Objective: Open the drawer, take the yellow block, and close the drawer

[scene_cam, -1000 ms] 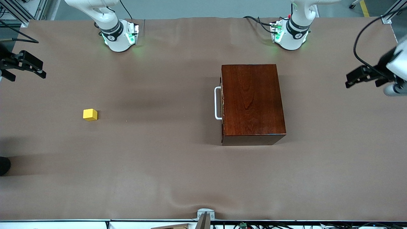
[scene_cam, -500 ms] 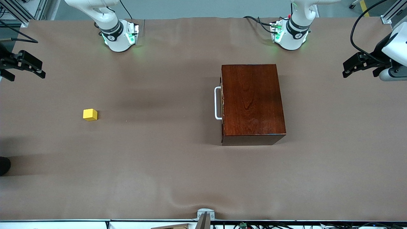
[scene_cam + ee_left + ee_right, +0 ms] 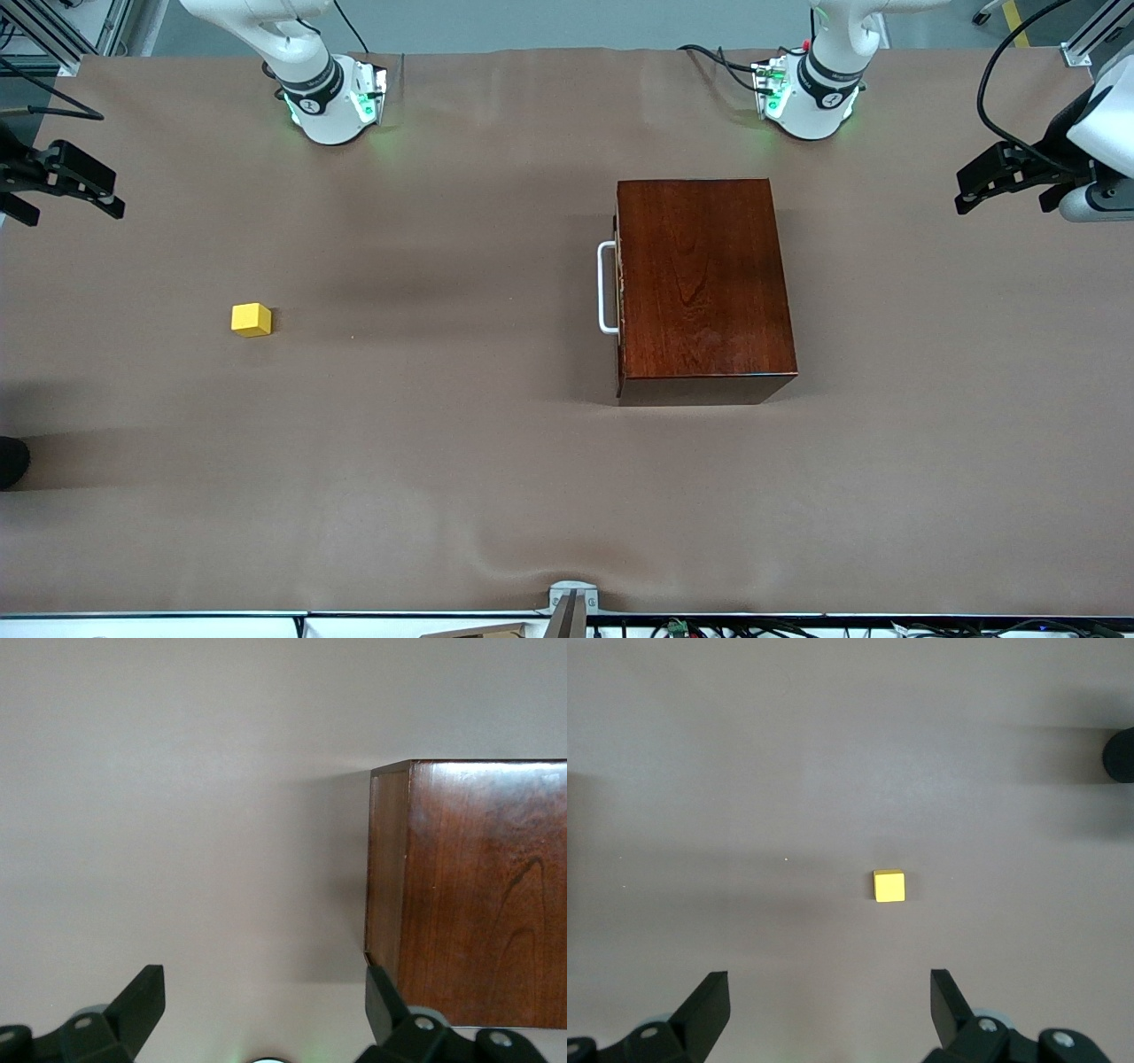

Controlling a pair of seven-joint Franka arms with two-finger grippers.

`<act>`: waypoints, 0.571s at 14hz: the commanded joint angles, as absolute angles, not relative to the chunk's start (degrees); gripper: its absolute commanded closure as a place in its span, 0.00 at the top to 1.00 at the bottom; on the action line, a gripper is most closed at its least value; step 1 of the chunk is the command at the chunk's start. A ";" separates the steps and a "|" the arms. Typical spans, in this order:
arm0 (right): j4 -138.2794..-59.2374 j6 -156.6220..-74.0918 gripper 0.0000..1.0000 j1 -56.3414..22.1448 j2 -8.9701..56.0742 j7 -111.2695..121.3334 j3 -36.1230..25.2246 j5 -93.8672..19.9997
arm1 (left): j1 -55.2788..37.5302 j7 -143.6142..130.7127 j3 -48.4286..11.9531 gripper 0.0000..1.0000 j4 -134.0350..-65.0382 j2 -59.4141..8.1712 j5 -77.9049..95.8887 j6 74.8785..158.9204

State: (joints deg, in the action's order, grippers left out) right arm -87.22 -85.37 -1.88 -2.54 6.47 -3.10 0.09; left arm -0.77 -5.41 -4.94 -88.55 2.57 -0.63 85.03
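Counter [image 3: 496,496] first: a broad brown-covered surface that carries a dark reddish wooden drawer box [image 3: 700,288] toward the left arm's end and a small yellow cube-shaped block [image 3: 252,320] well apart from it toward the right arm's end. The box has its drawer pushed in flush, with a white loop handle [image 3: 607,288] on the face that looks toward the right arm's end, the handle's long axis running from the robots' bases toward the front camera. The block sits out in the open on the counter, not in the drawer — a drawer shut and a block lying outside it, which fits the job done as well as a point before any pull on the handle, so no move is settled here. The relation that matters is which arm is nearer to what. The left pincer [image 3: 992,182] hangs over the counter's edge at the left arm's end, fingers spread wide and holding nothing, with the box's handle-less back toward it; its wrist view shows the wood off to the right, with only bare counter between the finger tips. The right pincer [image 3: 75,186] hangs over the edge at the right arm's end, likewise released and wide apart — the block lies on its side of the counter, and the handle faces its way too.
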 commanded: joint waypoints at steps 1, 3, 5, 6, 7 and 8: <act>-87.10 -84.73 1.00 -1.58 -3.34 5.71 -2.90 0.53 | -0.79 -5.54 -5.01 1.00 -87.19 2.46 0.35 84.29; -87.10 -84.73 1.00 -1.50 -3.25 5.71 -2.99 0.44 | -0.70 -5.45 -4.92 1.00 -86.92 2.02 0.26 84.29; -87.10 -84.73 1.00 -1.49 -3.25 5.71 -2.99 0.44 | -0.79 -5.54 -5.01 1.00 -86.92 2.02 0.00 84.29; -87.10 -84.73 1.00 -1.49 -3.25 5.71 -2.99 0.53 | -0.79 -5.54 -5.01 1.00 -86.92 2.02 0.26 84.29; -87.10 -84.73 1.00 -1.49 -3.25 5.71 -2.99 0.44 | -0.79 -5.54 -5.01 1.00 -86.92 2.02 0.35 84.29; -87.10 -84.73 1.00 -1.49 -3.25 5.71 -2.99 0.44 | -0.79 -5.54 -5.10 1.00 -86.92 2.02 0.35 84.29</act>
